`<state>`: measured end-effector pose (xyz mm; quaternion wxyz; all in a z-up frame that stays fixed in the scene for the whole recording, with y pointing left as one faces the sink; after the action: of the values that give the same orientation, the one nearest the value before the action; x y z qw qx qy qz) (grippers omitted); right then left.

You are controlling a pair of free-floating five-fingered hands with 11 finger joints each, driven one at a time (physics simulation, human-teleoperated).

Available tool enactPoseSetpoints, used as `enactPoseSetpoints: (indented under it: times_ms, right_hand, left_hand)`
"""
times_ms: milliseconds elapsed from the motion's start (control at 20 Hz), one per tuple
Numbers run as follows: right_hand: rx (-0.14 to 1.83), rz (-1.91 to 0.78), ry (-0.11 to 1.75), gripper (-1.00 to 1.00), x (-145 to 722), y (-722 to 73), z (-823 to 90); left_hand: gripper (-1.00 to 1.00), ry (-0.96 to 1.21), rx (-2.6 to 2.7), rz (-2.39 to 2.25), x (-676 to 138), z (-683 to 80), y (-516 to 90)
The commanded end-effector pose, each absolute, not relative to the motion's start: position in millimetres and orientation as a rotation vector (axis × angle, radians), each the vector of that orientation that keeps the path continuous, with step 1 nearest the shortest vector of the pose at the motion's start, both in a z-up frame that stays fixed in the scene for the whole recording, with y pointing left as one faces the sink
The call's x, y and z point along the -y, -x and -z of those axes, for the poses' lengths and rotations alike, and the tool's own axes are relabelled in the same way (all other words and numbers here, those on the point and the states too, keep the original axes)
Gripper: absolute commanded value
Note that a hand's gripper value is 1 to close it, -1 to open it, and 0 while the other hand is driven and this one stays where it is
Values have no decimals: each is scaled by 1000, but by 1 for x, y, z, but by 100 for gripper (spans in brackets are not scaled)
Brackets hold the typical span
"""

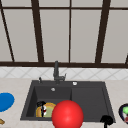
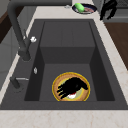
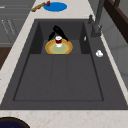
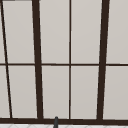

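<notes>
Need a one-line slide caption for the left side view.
Left robot hand over a small red-and-white object on the yellow plate in the dark sink; faucet at left.

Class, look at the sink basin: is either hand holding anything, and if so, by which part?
The left hand is over the yellow plate, at a small red-and-white object; a grip cannot be told. The right hand holds nothing.

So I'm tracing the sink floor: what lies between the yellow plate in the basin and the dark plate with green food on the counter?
In the left side view, between the yellow plate and the dark plate lie the sink's raised drainboard and then bare counter.
</notes>
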<state>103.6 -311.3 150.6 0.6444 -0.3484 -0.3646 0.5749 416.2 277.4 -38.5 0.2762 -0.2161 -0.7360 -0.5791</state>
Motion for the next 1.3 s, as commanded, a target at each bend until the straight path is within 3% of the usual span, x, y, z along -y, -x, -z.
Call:
enactPoseSetpoints:
  times_ms: [0, 800, 850, 1250]
  right_hand:
    - [830, -1309, 793, 0, 311, -104, -151]
    - [830, -1309, 793, 0, 311, -104, -151]
    - [830, -1309, 793, 0, 311, -104, -151]
    - [830, -1309, 793, 0, 311, -104, -151]
  left_hand:
    - [-100, 652, 1885, 1495, -277, 46, -429]
    - [-100, 682, 1884, 1510, -282, 68, -443]
    - [100, 686, 1885, 1505, -284, 68, -443]
    - [100, 686, 1921, 1544, -277, 46, -439]
